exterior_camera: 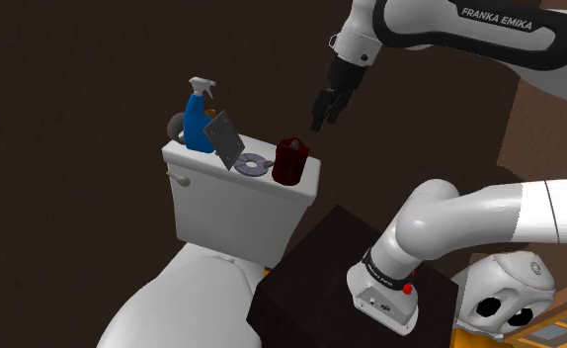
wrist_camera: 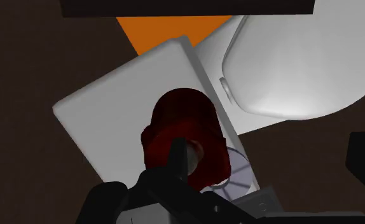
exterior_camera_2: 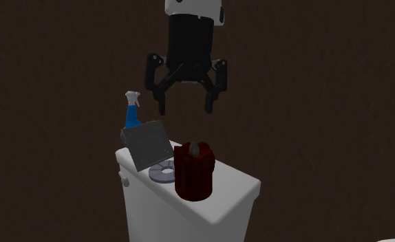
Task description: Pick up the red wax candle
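Note:
The dark red candle (exterior_camera: 289, 161) stands upright on the white toilet tank lid (exterior_camera: 307, 181), near the lid's end closest to the arm. My black gripper (exterior_camera: 320, 123) hangs open in the air above the candle and touches nothing. In the second exterior view the gripper (exterior_camera_2: 186, 107) is spread wide, well above the candle (exterior_camera_2: 194, 170). The wrist view looks straight down on the candle (wrist_camera: 184, 124), which lies beside one finger, while the other finger (wrist_camera: 364, 156) stands far off to the side.
On the same lid stand a blue spray bottle (exterior_camera: 201, 114), a dark flat square panel (exterior_camera: 224, 136) leaning upright, and a grey disc (exterior_camera: 251, 165) right beside the candle. The toilet bowl (exterior_camera: 183, 297) lies below, with my dark stand (exterior_camera: 321, 267) next to it.

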